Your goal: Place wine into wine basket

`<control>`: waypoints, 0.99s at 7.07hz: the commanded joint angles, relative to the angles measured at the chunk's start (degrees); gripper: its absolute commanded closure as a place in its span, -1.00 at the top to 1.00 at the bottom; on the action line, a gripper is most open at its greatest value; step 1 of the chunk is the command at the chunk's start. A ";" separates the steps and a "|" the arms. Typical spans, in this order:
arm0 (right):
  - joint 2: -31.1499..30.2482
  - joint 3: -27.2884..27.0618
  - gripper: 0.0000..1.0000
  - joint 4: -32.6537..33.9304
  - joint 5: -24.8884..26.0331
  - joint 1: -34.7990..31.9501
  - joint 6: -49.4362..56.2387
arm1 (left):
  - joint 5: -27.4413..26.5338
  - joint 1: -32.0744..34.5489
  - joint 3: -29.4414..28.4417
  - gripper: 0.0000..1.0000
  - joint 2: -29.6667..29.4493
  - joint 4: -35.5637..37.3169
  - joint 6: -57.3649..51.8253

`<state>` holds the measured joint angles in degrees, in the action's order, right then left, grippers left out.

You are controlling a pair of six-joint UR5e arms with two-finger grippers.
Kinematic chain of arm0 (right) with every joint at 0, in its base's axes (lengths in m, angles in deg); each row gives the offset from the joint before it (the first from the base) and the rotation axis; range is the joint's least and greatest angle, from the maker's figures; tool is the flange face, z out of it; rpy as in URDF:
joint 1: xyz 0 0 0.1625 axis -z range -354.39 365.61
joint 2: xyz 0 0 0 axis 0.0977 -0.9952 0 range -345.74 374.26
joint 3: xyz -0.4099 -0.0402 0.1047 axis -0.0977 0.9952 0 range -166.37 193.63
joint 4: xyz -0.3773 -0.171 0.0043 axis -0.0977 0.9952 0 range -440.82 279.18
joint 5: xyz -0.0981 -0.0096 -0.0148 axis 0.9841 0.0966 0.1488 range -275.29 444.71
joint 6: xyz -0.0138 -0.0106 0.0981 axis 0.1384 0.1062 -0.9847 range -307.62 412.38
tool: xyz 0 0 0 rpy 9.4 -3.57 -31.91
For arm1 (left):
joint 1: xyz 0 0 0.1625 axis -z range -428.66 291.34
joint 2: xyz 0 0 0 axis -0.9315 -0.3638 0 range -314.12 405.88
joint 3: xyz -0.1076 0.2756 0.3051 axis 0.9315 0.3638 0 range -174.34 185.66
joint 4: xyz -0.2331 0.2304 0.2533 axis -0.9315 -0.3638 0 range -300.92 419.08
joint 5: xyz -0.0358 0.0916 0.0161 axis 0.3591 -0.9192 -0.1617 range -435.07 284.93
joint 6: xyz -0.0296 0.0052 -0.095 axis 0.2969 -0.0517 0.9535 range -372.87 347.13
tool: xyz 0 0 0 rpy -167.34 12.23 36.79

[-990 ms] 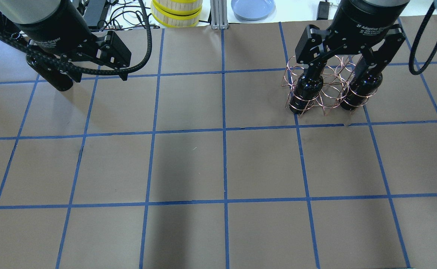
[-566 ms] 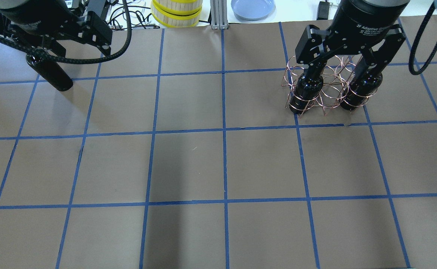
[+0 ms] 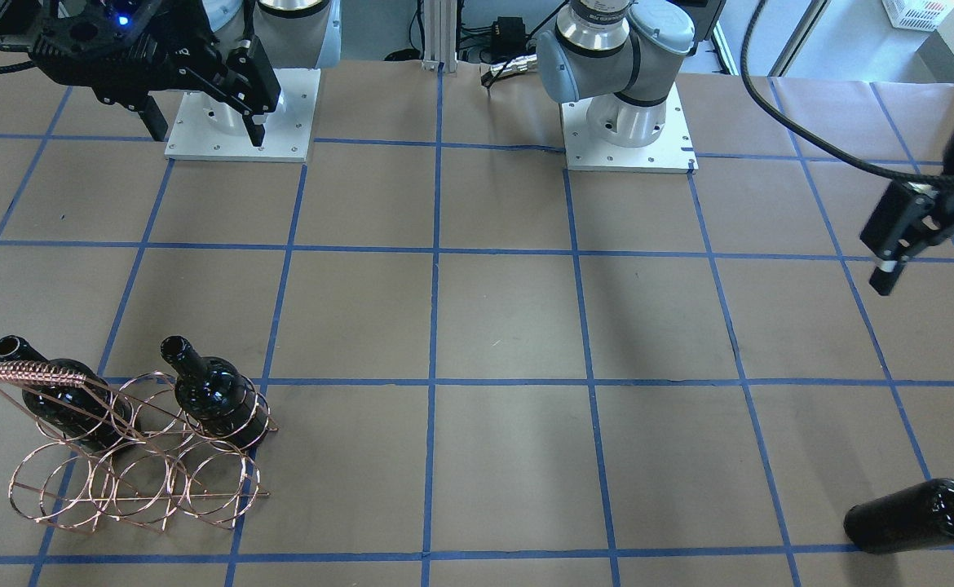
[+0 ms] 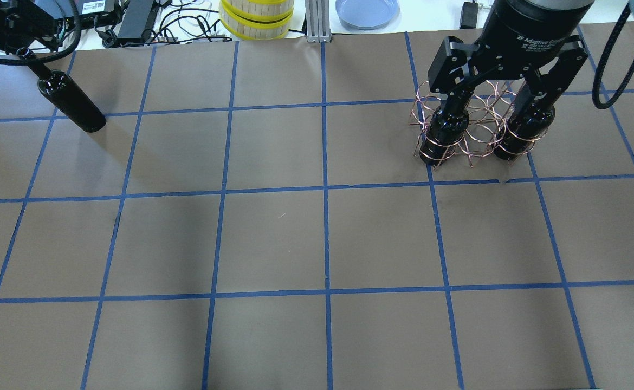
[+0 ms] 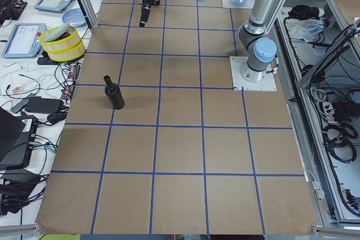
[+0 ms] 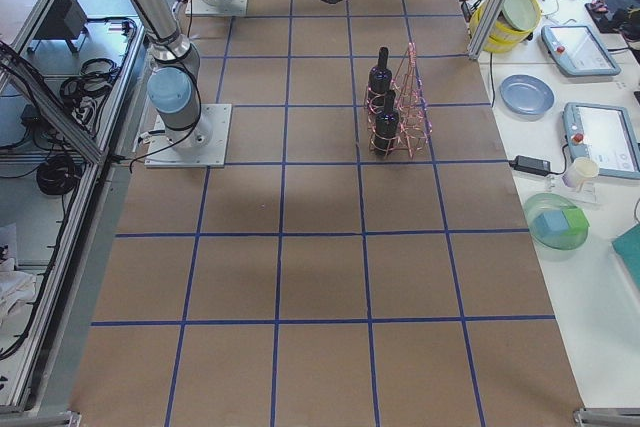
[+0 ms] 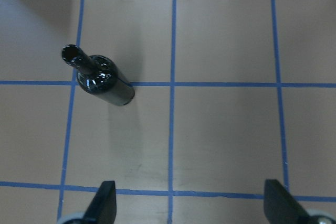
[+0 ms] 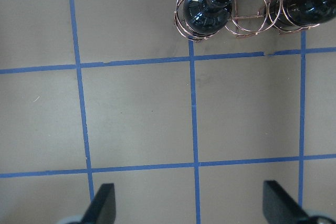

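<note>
The table (image 4: pixel 317 244) is wearing brown paper with a grid of blue tape, and it is carrying everything else.

The two arms are reaching over it from their white base plates. The right gripper (image 3: pixel 205 130) is hanging high above the table on the robot's right side. Its fingers are standing wide apart and are grasping nothing. In its wrist view the basket is showing at the top edge, far below the fingertips. The left gripper (image 3: pixel 934 277) is also hanging raised, on the robot's left side. Its fingers are spread wide too, and nothing is sitting between them.

The wine basket (image 3: pixel 136 469) is standing on the far right part of the table, with its coil-wrapped handle pointing up. Two black bottles are already sitting in it. One bottle (image 3: pixel 216 399) is standing in an end ring of the row nearer the robot, and the other bottle (image 3: pixel 61 403) is standing in the opposite end ring of that row. Both are keeping their open necks up.

The wine (image 4: pixel 70 103) that is not yet in the basket is standing upright alone on the far left part of the table, well apart from the basket. No gripper is touching it.

Beyond the far edge a yellow stack (image 4: pixel 256 19) and a blue plate (image 4: pixel 367 11) are lying.
</note>
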<state>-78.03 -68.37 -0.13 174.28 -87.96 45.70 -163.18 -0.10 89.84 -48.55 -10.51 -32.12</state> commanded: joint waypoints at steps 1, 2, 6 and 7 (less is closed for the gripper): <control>0.00 0.00 1.00 -0.01 0.00 -0.04 0.00 | 0.57 -5.62 -0.42 1.00 -4.87 6.29 -4.30; 0.00 0.00 1.00 -0.01 0.00 -0.04 0.00 | 0.75 -8.33 -0.42 1.00 -7.24 8.49 -4.31; -1.66 0.00 1.00 -0.09 -0.62 -0.04 0.61 | 10.37 -10.21 -0.07 1.00 -14.55 19.76 -14.24; -1.58 -0.61 1.00 0.34 -0.62 -0.21 0.09 | 12.59 -10.21 -0.07 0.99 -16.12 20.72 -14.24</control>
<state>-79.23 -68.54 -0.02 173.67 -88.11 46.01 -154.07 -10.25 89.74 -62.97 8.78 -45.42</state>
